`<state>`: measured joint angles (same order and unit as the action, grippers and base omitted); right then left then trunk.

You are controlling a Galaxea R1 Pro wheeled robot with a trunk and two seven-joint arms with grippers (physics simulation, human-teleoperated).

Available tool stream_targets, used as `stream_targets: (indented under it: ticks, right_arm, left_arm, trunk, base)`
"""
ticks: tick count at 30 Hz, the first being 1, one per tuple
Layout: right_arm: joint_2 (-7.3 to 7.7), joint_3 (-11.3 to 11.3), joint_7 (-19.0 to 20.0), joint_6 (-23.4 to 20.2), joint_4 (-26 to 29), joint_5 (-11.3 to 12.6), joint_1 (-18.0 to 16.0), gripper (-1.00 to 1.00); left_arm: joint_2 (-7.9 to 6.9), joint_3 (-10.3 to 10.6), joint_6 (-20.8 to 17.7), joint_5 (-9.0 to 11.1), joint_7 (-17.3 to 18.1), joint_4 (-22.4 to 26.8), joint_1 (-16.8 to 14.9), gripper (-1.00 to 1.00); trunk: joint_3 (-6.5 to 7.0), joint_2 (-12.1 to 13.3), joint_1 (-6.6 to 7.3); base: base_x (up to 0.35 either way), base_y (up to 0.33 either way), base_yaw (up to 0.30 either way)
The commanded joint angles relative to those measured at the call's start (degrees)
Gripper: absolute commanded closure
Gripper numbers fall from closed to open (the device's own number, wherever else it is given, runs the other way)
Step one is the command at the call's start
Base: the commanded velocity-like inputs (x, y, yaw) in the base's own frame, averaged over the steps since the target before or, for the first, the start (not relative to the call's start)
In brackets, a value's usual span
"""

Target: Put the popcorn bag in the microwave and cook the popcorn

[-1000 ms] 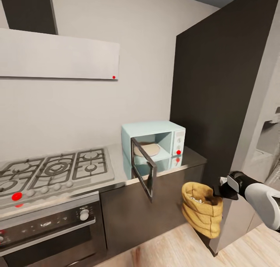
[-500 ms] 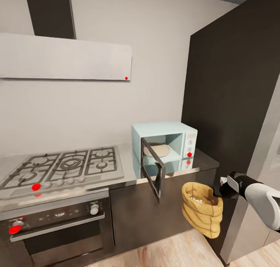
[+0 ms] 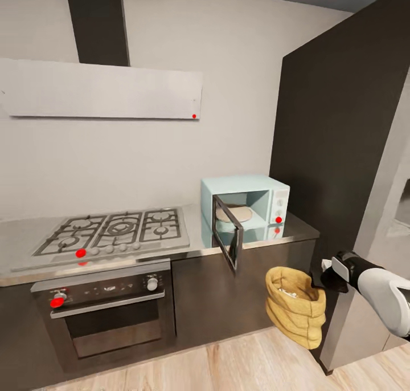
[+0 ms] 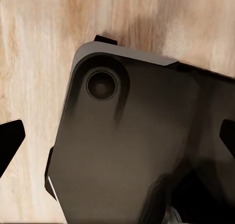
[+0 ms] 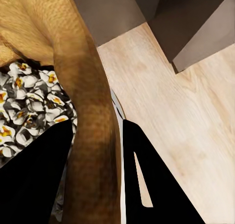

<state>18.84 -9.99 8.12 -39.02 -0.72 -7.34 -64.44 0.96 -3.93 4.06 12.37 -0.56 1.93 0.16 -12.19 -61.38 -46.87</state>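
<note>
While gripper-held, popcorn bag aloft.

A home kitchen. A gas hob is set into a grey countertop over dark cabinets, with an oven beneath and a hood on the wall above. A small mint-blue microwave stands open beside a tall dark unit, probably a cupboard. The floor is pale wood.

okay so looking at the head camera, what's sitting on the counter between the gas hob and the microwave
Nothing: in the head view the stretch of countertop between the gas hob and the microwave is bare grey metal. The microwave's open door swings out just past it.
</note>
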Motion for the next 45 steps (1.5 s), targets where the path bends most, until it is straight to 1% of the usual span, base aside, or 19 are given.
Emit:
stream_targets:
  ticks: [1,11,25,30,40,45]
  right_arm:
    - [0.09,-0.38,0.31,-0.09,-0.07,-0.58,-0.07,1.0]
    - [0.22,-0.38,0.31,-0.09,-0.07,-0.57,-0.07,1.0]
    - [0.14,-0.29,0.4,-0.18,-0.07,-0.74,-0.07,1.0]
    - [0.16,-0.29,0.4,-0.16,-0.07,-0.75,-0.07,1.0]
    - [0.21,-0.29,0.4,-0.18,-0.07,-1.01,-0.07,1.0]
    - [0.15,-0.29,0.4,-0.24,-0.07,-1.01,-0.07,1.0]
  left_arm:
    - [0.05,-0.37,0.07,0.02,-0.06,0.09,0.02,-1.0]
    - [0.11,-0.35,0.07,0.01,-0.06,0.09,0.02,-1.0]
    - [0.09,-0.37,0.07,0.06,-0.06,0.09,0.02,-1.0]
    - [0.15,-0.37,0.07,0.02,-0.06,0.09,0.02,-1.0]
    - [0.09,-0.37,0.07,0.02,-0.08,0.09,0.02,-1.0]
    - [0.05,-0.37,0.13,0.02,-0.06,0.09,0.02,-1.0]
  trunk:
    - [-0.06,-0.05,0.0]
    - [-0.06,-0.05,0.0]
    - [-0.06,-0.05,0.0]
    - [-0.06,-0.05,0.0]
    - [-0.06,-0.05,0.0]
    - [-0.06,-0.05,0.0]
  base:
    - [-0.028,-0.011,0.23]
    - [0.001,-0.002,0.259]
    - [0.225,-0.157,0.011]
    - [0.021,-0.049,0.0]
    - [0.0,-0.265,0.001]
    - [0.0,-0.154,0.196]
